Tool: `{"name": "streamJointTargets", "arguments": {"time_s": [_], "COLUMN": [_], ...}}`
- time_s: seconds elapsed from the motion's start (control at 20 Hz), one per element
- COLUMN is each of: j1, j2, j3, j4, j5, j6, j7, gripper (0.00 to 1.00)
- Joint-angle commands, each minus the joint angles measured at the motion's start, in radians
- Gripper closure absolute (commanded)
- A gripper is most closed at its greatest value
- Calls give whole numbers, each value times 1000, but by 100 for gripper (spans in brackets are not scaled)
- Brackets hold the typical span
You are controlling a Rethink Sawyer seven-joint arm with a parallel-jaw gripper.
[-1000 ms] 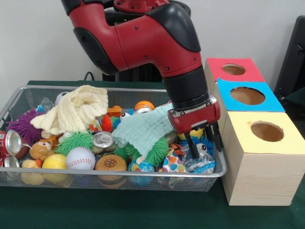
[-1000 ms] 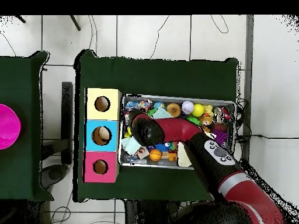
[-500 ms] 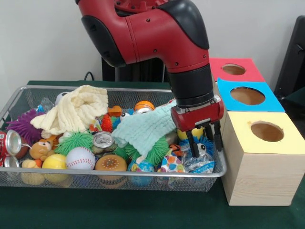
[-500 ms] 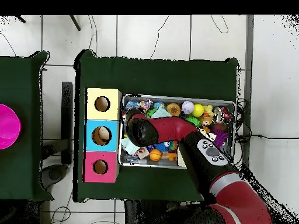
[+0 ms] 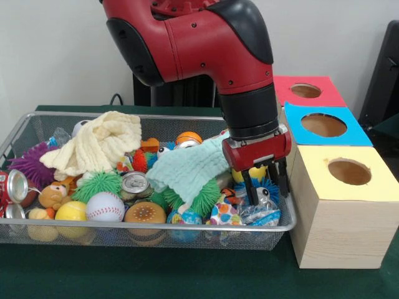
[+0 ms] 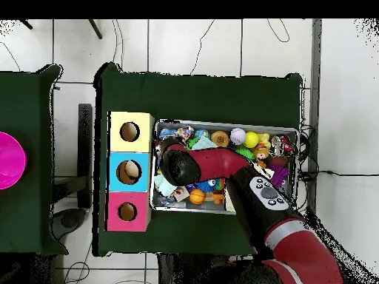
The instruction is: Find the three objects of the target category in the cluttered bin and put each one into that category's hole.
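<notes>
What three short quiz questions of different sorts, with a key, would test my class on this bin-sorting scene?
1. True or false: the gripper hangs over the end of the wire bin nearest the boxes.
2. Which box sits closest to the camera in the front view? A) red box B) blue box C) yellow box
3. Fill in: the baseball lies beside a ____ ball.

Key: 1 true; 2 C; 3 yellow.
</notes>
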Motion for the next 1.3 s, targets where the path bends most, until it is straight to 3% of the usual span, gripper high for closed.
{"name": "streamJointTargets", "arguments": {"time_s": [0.05, 0.55, 0.85, 1.3], "j1": [-42, -37, -29, 27], "j2": [-3, -13, 88, 142], "j3": [-91, -108, -110, -151], "j4": [-30, -33, -65, -102], "j5": [-42, -44, -60, -62], "j6": [102, 105, 16, -80], "j7": [26, 18, 37, 87], "gripper": [0, 0, 0, 0]}}
